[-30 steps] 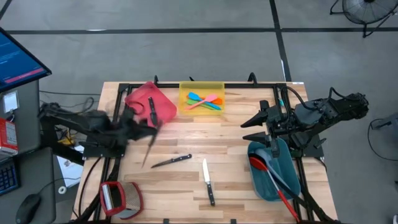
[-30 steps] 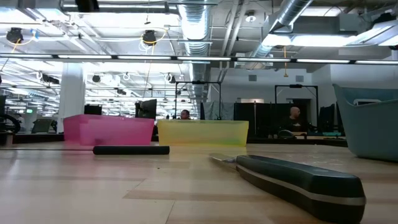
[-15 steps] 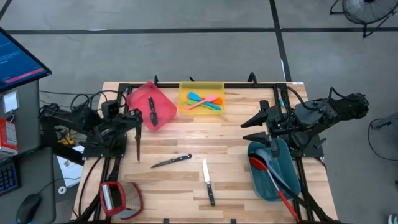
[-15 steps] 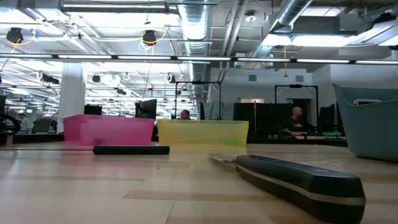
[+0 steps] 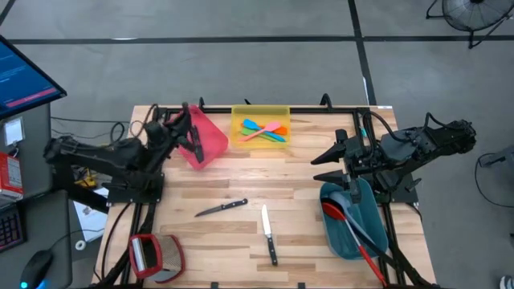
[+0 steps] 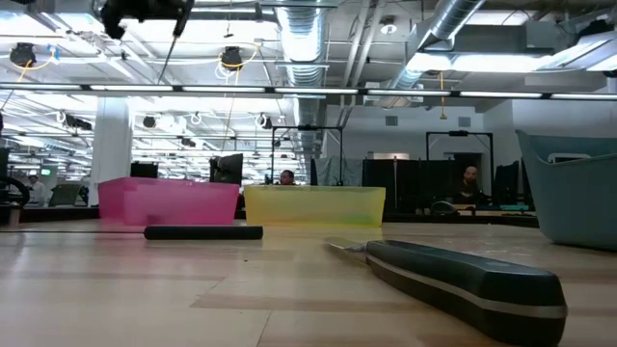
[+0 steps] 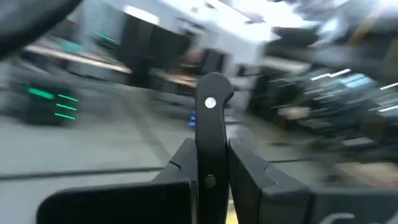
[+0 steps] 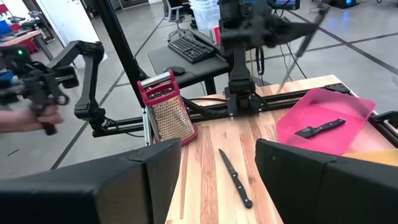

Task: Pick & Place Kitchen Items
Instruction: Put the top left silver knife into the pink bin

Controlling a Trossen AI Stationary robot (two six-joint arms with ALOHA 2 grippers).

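At the near edge of the table [image 5: 241, 241] a red-framed box grater [image 5: 147, 255] stands upright toward the left, and a black-handled knife [image 5: 269, 234] rests on the wood near the middle, its blade pointing toward the far side. Just beyond it a second knife [image 5: 222, 209] lies slanted, well apart from any bin. To the right stands the teal bin [image 5: 353, 221], holding a red spoon [image 5: 345, 225] and grey-handled utensils that stick out over its near rim. The right gripper [image 5: 321, 156] hovers above the far end of that bin, its two fingers half open and holding nothing. On the left, the left gripper [image 5: 178, 127] is raised beside the pink bin [image 5: 210, 136], its fingers [image 7: 242, 174] pinching the handle of a third knife [image 7: 210, 137]. Another black-handled knife [image 5: 196, 141] already lies inside the pink bin. Farthest back, the yellow bin [image 5: 260, 112] holds small blue, orange and green spatulas [image 5: 263, 130] in a loose heap.
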